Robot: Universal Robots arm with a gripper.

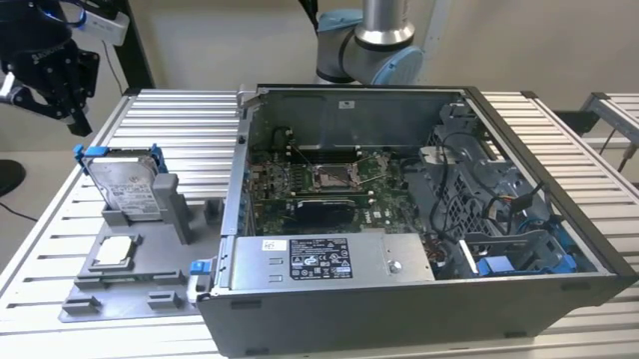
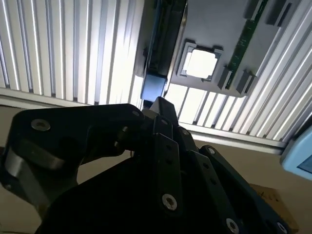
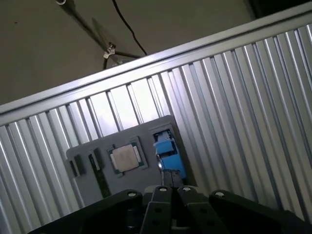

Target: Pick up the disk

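Several things could have gone wrong from here, and most came from where the claw [image 1: 72, 120] hung. It was high up at the exterior view's left, about over the outer edge of the surface [image 1: 179, 120] and well apart from everything standing on it. It appeared clenched to one narrow point, with nothing in it. Brought down like that, it would probably have struck the target's top edge rather than straddled it.

The disk [image 1: 128, 183] stood upright on its edge in a grey stand [image 1: 172, 200], on the exterior view's left part of the surface. It was beside the open computer case [image 1: 399, 224], and its white label faced outward. In the first wrist view the disk [image 3: 169, 150] showed almost edge-on, a thin strip of blue frame.

That thin edge left little room for error. A slightly skewed approach could have landed on the frame and tipped the disk, or wedged it in the stand. The frame looked like smooth plastic, so a shallow hold might have slipped.

The chip [image 1: 115, 249] lay flat in its tray just beside the stand. In the second wrist view the chip [image 2: 201, 63] was the brightest thing near the disk [image 2: 163, 44], so a drifting descent might have hit it instead.
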